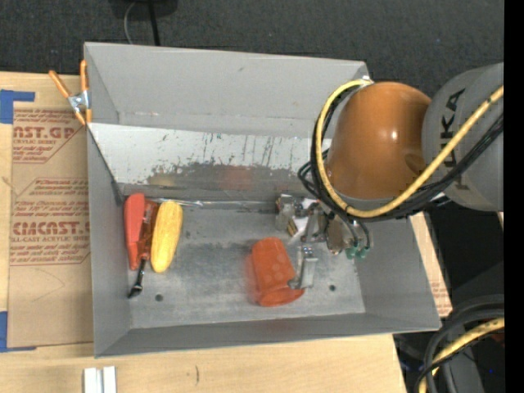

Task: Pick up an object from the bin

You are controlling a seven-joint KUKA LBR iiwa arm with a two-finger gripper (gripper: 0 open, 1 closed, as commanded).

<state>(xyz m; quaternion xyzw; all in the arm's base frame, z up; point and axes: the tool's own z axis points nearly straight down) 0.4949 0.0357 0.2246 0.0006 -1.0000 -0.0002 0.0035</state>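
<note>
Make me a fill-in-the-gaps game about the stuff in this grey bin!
1. The corn cob is coloured ___.
2. It lies beside an orange-handled tool at the ___ end of the bin, as the picture shows it.
3. The gripper is down next to the red cup, which lies to the ___ of the corn cob.
Missing words: yellow; left; right.

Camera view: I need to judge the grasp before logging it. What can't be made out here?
- Gripper: its upper part is hidden beneath the orange wrist cover.
- Red cup, lying on its side: its right edge is behind the gripper, so contact cannot be judged.
- Red object at far left, against the orange-handled tool: too small to identify.
- Bin: its right wall is partly hidden by the arm.
</note>
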